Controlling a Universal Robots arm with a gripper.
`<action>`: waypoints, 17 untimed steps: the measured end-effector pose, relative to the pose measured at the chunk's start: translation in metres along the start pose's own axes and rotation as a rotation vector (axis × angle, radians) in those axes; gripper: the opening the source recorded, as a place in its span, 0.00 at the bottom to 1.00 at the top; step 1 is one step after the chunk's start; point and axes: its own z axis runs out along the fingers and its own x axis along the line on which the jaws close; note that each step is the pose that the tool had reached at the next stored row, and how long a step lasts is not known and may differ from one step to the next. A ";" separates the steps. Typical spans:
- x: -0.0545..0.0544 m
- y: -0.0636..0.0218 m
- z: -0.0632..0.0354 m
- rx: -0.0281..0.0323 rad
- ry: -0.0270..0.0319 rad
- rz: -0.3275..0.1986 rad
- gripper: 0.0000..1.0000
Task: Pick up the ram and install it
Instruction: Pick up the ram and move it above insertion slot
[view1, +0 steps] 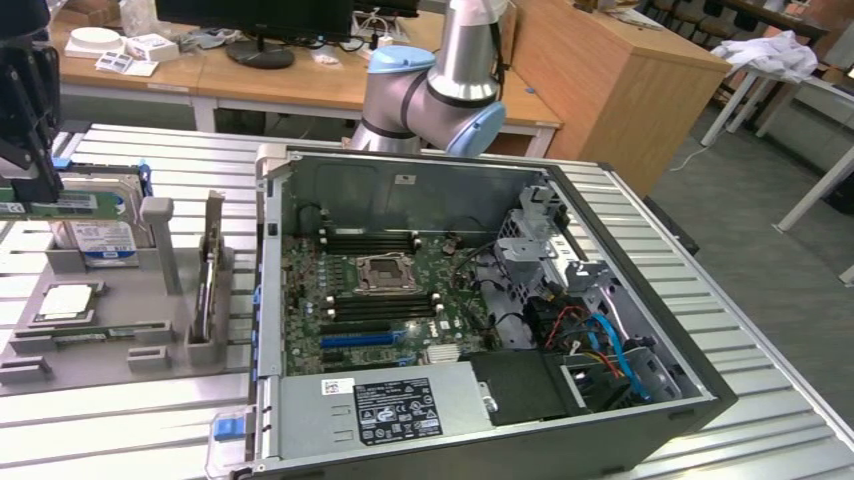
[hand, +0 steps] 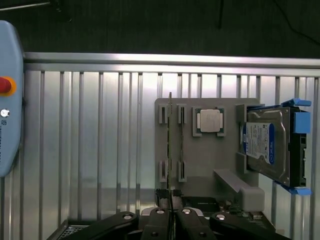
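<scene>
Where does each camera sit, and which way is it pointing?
Exterior view: off the arm, above the table, looking down into the open computer case; shows the arm and the claw shut on the ram.
Wrist view: on the wrist, looking down past the claw onto the gray tray.
Shared: claw, ram, gray tray, hard drive, processor chip.

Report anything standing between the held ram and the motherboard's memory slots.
The gripper is shut on the ram, above the gray tray. Between it and the memory slots stands the open case's side wall, on the exterior view's left of them. Nothing visible covers the slots.
</scene>
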 end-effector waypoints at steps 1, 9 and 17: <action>0.000 0.0000 0.0000 0.0000 0.0000 0.000 0.12; 0.000 -0.0057 -0.0001 -0.0002 0.0000 0.000 0.12; 0.000 -0.0155 -0.0002 -0.0007 0.0001 0.000 0.12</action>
